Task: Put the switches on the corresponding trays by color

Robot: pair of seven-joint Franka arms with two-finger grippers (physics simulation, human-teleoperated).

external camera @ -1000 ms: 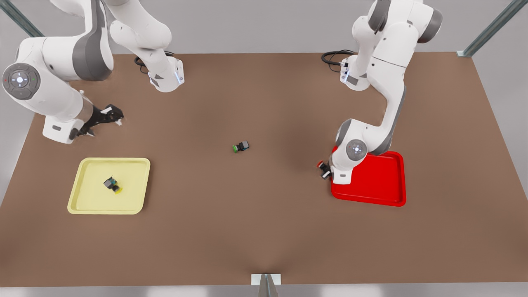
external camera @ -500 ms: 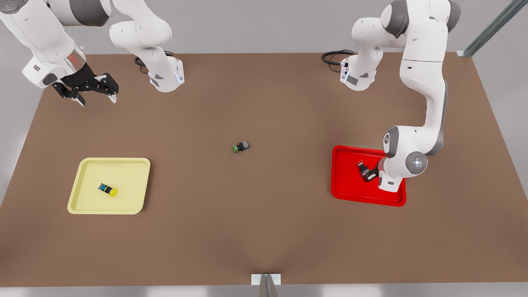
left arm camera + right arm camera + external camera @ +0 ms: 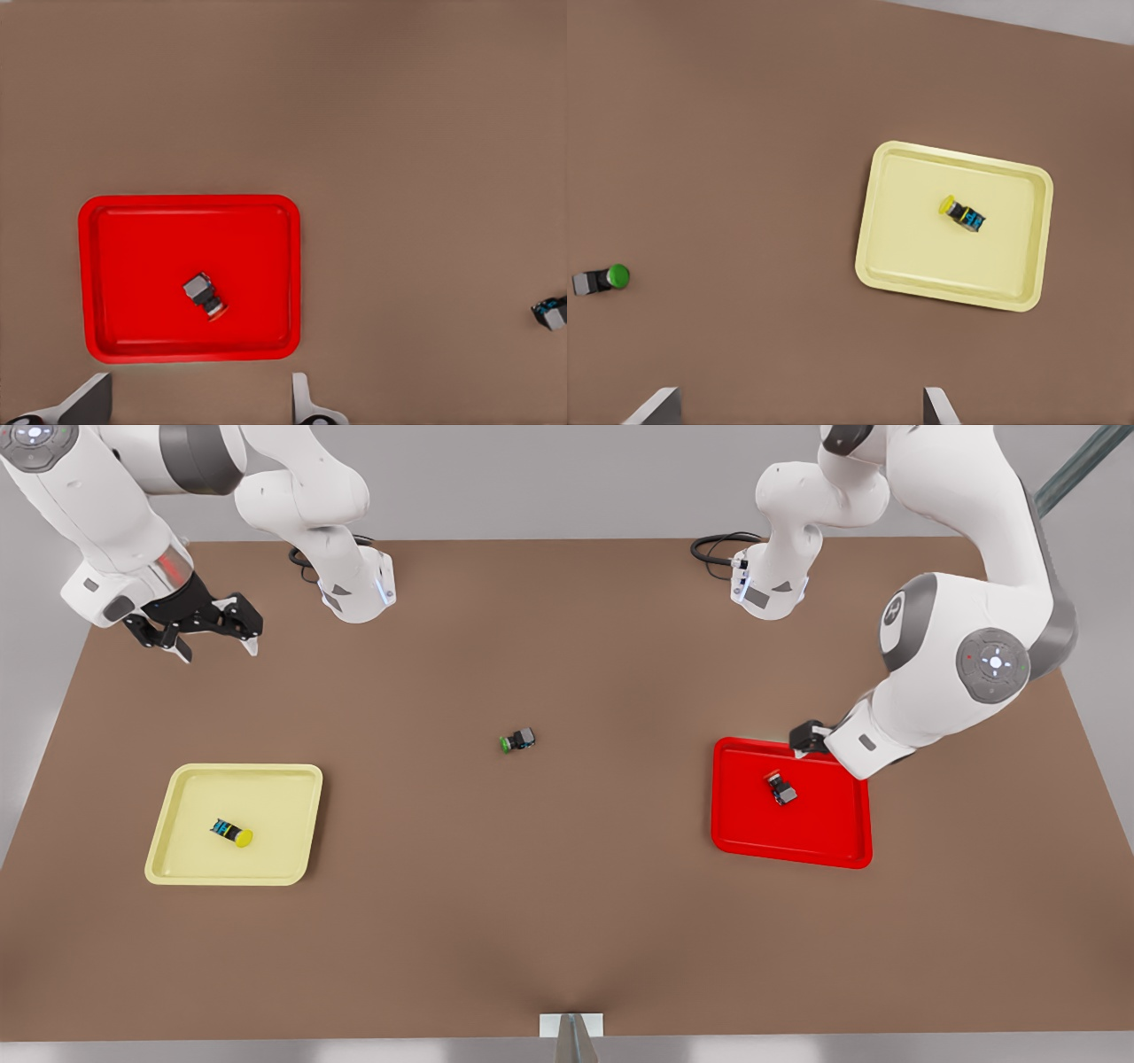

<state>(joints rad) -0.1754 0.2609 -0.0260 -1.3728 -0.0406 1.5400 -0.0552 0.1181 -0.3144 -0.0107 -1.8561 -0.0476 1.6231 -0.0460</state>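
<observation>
The red-capped switch (image 3: 782, 789) (image 3: 204, 296) lies on its side inside the red tray (image 3: 842, 841) (image 3: 133, 257). Above the tray's far edge hangs my left gripper (image 3: 808, 738) (image 3: 197, 412), open and empty, its fingertips (image 3: 89, 403) wide apart. On the front view's left, the yellow-capped switch (image 3: 232, 833) (image 3: 963, 212) lies in the pale yellow tray (image 3: 283, 788) (image 3: 904, 257). My right gripper (image 3: 208, 638) (image 3: 797, 412) is open and raised well behind that tray, holding nothing.
A green-capped switch (image 3: 517, 740) (image 3: 602, 280) lies on the bare brown table (image 3: 567, 903) between the two trays. Both arm bases (image 3: 359, 593) and a black cable (image 3: 713, 545) stand along the far edge.
My left gripper has let go of the red-capped switch in the red tray and pulled up and back from it. The right gripper has shifted only slightly.
</observation>
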